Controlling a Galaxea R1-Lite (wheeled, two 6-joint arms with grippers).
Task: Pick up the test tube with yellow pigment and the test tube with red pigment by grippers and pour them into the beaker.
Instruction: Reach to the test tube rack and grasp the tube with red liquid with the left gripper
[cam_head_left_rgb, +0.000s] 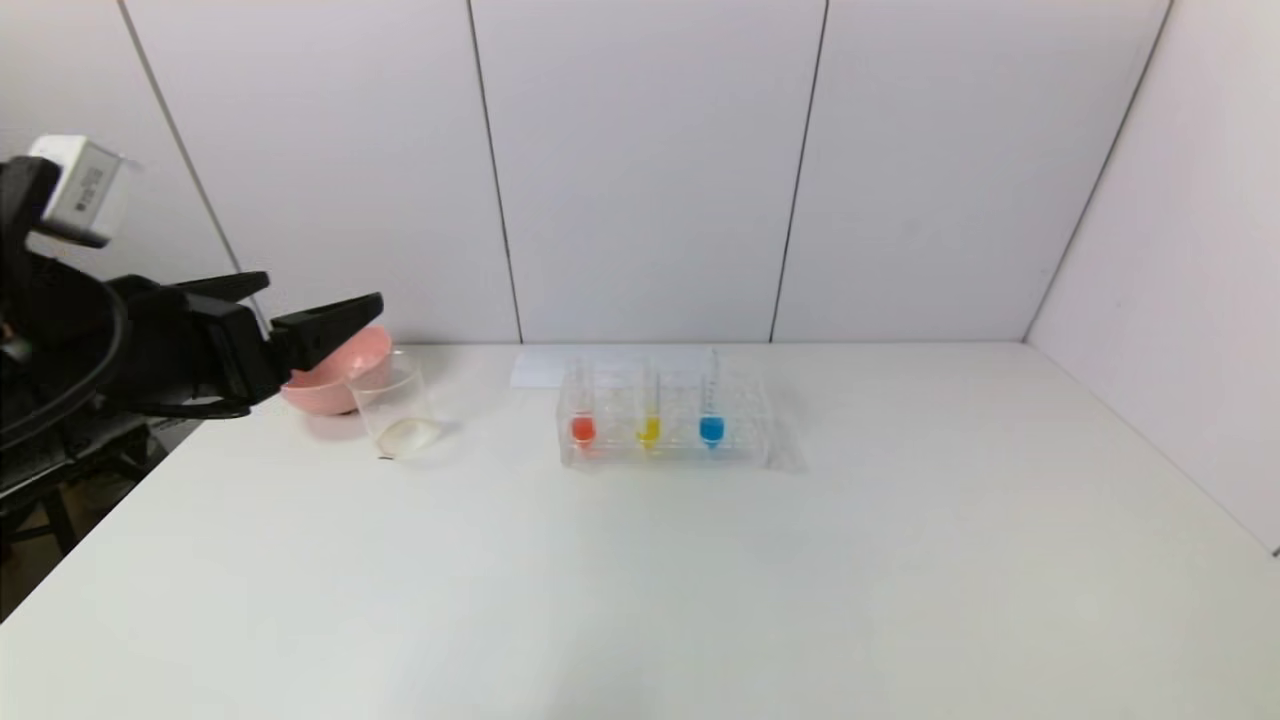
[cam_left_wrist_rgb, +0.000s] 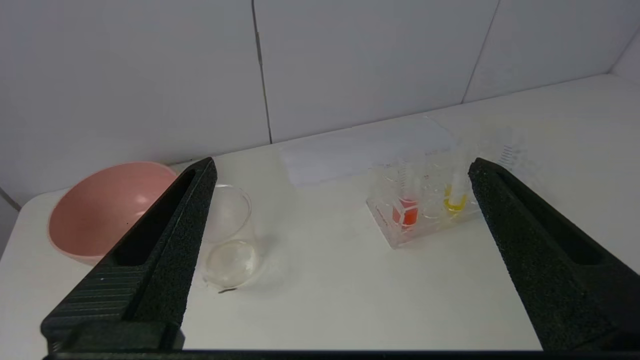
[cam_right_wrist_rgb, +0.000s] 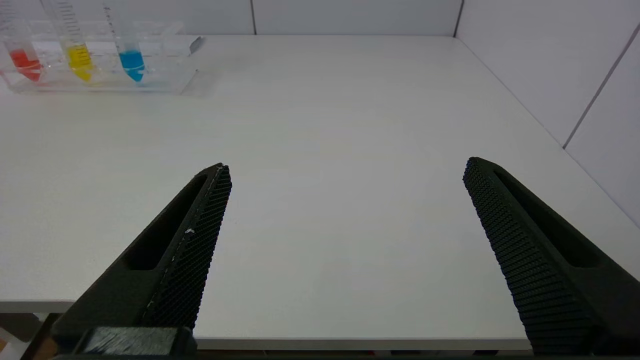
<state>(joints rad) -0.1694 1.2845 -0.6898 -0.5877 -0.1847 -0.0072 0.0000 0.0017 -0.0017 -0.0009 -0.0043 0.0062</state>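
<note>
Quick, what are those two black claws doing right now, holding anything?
Left end effector: open, holding nothing, raised near the pink bowl and beaker.
Right end effector: open, holding nothing, low at the table's near edge.

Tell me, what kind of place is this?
Probably a small lab-style test bench: a clear rack of tubes with coloured liquids, a beaker on a white table, plain panel walls around.

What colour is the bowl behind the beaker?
Pink; the bowl shows best in the left wrist view.
</note>
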